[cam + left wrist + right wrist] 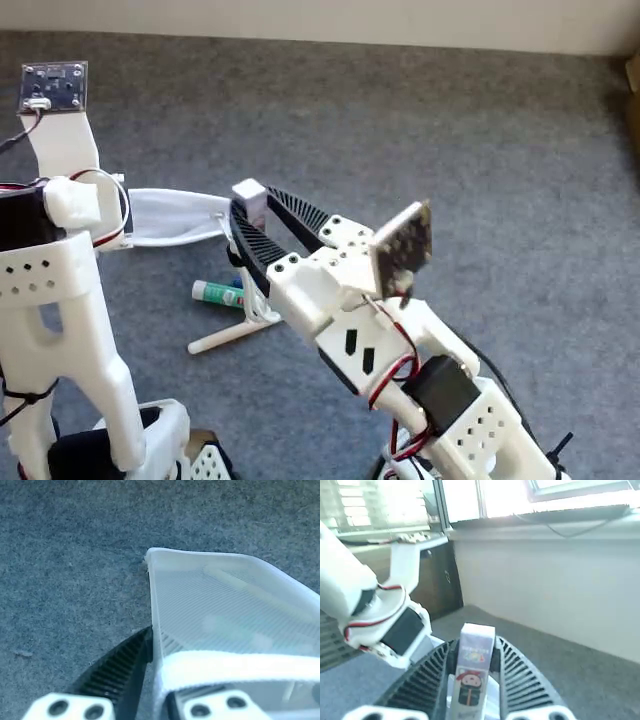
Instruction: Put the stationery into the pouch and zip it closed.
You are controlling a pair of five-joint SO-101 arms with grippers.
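Note:
A white mesh pouch (172, 216) is held above the grey carpet, and the left wrist view shows its translucent mesh side (225, 610). My left gripper (154, 647) is shut on the pouch's edge, one black finger (117, 672) outside the mesh. My right gripper (246, 207) hangs by the pouch's right end, shut on a small white eraser box (249, 198). The box (471, 672) stands upright between its ribbed black fingers (520, 680). A green-and-white glue stick (217, 292) and a white stand (226, 335) lie on the carpet below the right gripper.
The left arm (62, 270) stands at the left edge and the right arm (400, 350) crosses from the lower right. Grey carpet (480, 130) stretches open to the back and right. A wall and a dark cabinet (437, 580) show behind in the right wrist view.

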